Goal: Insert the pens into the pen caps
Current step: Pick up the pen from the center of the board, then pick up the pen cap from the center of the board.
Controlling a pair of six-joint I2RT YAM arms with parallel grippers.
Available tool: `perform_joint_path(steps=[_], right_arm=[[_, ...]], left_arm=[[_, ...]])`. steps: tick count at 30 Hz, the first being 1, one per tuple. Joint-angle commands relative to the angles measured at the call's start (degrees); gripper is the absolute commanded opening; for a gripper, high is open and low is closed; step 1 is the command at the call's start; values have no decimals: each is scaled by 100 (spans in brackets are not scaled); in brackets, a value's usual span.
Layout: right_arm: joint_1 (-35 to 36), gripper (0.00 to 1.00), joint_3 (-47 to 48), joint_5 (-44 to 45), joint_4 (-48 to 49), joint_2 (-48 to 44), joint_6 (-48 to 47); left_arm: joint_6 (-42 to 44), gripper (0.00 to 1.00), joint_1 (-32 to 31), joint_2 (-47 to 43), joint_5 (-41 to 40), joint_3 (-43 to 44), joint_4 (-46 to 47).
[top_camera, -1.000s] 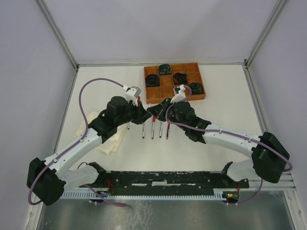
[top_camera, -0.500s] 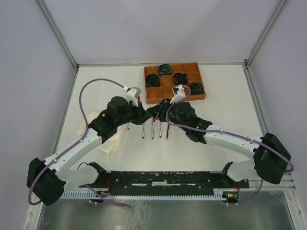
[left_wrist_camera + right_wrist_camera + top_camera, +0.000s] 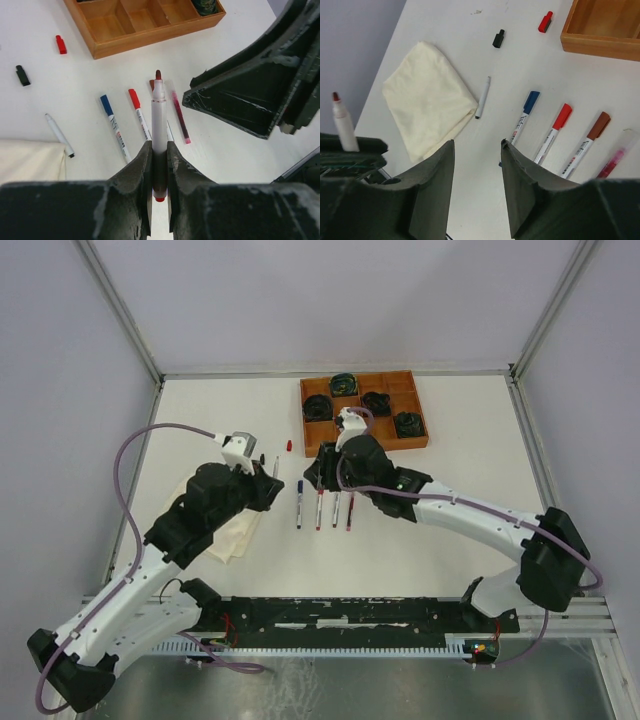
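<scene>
My left gripper (image 3: 159, 150) is shut on an uncapped white pen (image 3: 159, 112) with a dark red tip, held above the table and pointing away. It sits left of the pen row in the top view (image 3: 268, 482). My right gripper (image 3: 477, 145) is open and empty above the row (image 3: 318, 472). On the table lie a blue-capped pen (image 3: 114, 129), a red-capped pen (image 3: 139, 112), a brown-capped pen (image 3: 590, 135), a pink pen (image 3: 180, 122) and an uncapped thin pen (image 3: 59, 135). A loose red cap (image 3: 61, 44) and a black cap (image 3: 22, 75) lie beyond them.
A wooden compartment tray (image 3: 365, 446) with dark coiled cable bundles (image 3: 318, 407) stands just behind the pens. A folded cream cloth (image 3: 427, 97) lies left of the pens, under my left arm. White walls enclose the table.
The two grippers were close together over the pens. My left arm has moved to the left with the pen. My right gripper has turned and opened.
</scene>
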Motion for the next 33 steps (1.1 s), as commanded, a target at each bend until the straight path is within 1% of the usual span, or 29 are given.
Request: perform_joint_path(steps=[1, 6, 11, 19, 23, 27, 33], right_arm=[[24, 50, 859, 161, -888, 702, -709], [26, 51, 1856, 411, -1411, 1716, -719], [26, 54, 2753, 767, -1605, 2668, -592], [13, 56, 4201, 1170, -1830, 4166, -501], [-35, 56, 4932, 1434, -1971, 4767, -496], [-140, 56, 5662, 1573, -2324, 5294, -443], [-335, 56, 6343, 1676, -2493, 5869, -68]], left_arm=[[6, 3, -2, -293, -538, 18, -624], [-70, 3, -2, -513, -804, 84, -919], [-74, 3, 0, -603, -1020, 271, -1299], [-162, 3, 0, -878, -934, 222, -1405], [-149, 3, -5, -938, -891, 171, -1351], [-136, 3, -18, -1071, -903, 130, -1310], [-74, 3, -9, -1002, -779, 89, -1197]])
